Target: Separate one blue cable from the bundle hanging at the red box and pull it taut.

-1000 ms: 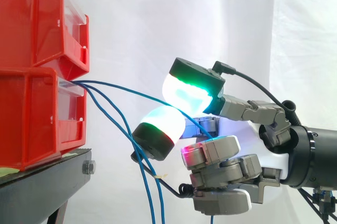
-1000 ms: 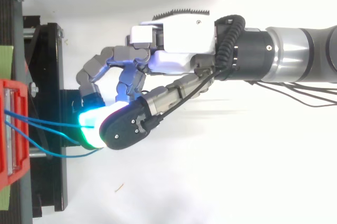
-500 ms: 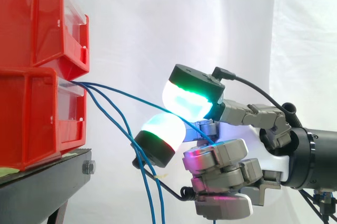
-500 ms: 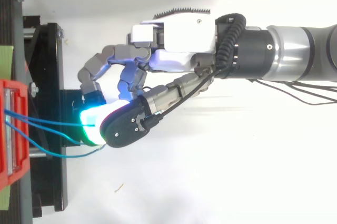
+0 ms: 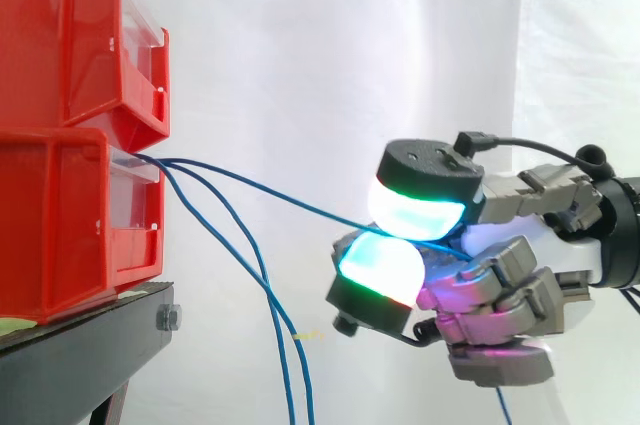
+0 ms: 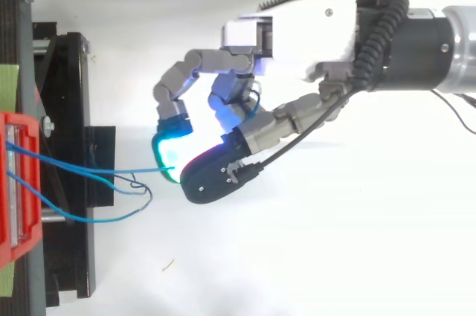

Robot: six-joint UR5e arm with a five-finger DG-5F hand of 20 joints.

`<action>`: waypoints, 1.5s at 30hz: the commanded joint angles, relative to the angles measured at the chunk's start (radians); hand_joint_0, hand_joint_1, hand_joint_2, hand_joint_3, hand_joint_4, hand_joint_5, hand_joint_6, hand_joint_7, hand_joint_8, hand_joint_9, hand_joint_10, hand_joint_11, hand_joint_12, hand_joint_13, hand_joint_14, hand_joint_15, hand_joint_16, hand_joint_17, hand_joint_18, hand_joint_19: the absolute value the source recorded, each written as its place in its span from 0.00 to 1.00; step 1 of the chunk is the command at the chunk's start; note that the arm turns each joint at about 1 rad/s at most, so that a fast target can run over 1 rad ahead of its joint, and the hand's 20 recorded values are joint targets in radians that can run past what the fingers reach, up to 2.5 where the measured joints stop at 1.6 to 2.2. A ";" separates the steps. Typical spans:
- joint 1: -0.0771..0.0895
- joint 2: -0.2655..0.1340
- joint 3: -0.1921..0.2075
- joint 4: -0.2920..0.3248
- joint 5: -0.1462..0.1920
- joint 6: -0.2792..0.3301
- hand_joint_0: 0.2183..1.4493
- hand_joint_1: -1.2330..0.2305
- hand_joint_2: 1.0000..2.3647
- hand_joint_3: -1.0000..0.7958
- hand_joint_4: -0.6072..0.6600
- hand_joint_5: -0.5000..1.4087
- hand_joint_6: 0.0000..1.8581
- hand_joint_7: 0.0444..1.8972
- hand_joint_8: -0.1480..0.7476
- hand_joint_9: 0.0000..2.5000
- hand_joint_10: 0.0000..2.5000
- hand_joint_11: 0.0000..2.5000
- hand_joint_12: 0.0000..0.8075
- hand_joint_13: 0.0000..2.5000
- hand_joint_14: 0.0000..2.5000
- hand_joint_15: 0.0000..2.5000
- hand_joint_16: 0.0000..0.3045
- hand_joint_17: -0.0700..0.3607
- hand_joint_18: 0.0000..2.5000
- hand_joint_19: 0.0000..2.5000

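Observation:
Several thin blue cables come out of the lower red bin (image 5: 70,225) at its front lip. One blue cable (image 5: 280,194) runs nearly straight, sloping down to the right, into my hand (image 5: 545,245). The hand is to the right of the bins, with its thumb pad (image 5: 415,207) and a finger pad (image 5: 380,265) pinched together on that cable. Two other blue cables (image 5: 268,290) hang loose and drop out of view below. In the top view the hand (image 6: 297,37) reaches in from the right, and the held cable (image 6: 111,172) stretches from the bin (image 6: 15,212) to the glowing pads.
A second red bin (image 5: 70,35) is stacked on the lower one. Both stand on a black stand (image 5: 90,345) at the left. A white curtain hangs behind. Open space lies between the stand and the hand.
The hand has moved right, away from the bins, with its pads closed on one blue cable. That cable now runs straighter; the other two hang apart from it.

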 commanded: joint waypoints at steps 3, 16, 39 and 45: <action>0.001 0.004 -0.001 -0.007 0.001 0.036 0.35 0.32 0.01 0.49 0.48 0.18 0.48 0.57 0.59 0.38 0.54 0.55 0.50 0.47 0.49 0.54 0.17 0.44 0.54 0.45; 0.007 0.004 -0.001 0.089 0.046 0.209 0.34 0.32 0.01 0.49 0.48 0.18 0.48 0.56 0.60 0.38 0.55 0.54 0.49 0.47 0.50 0.53 0.17 0.43 0.54 0.46; 0.010 0.004 -0.001 0.083 0.058 0.179 0.35 0.31 0.01 0.52 0.46 0.18 0.48 0.57 0.61 0.39 0.57 0.54 0.51 0.47 0.52 0.52 0.18 0.45 0.54 0.45; 0.010 0.004 0.000 0.083 0.061 0.179 0.35 0.31 0.01 0.52 0.46 0.18 0.48 0.57 0.61 0.39 0.57 0.53 0.51 0.47 0.52 0.54 0.18 0.45 0.54 0.45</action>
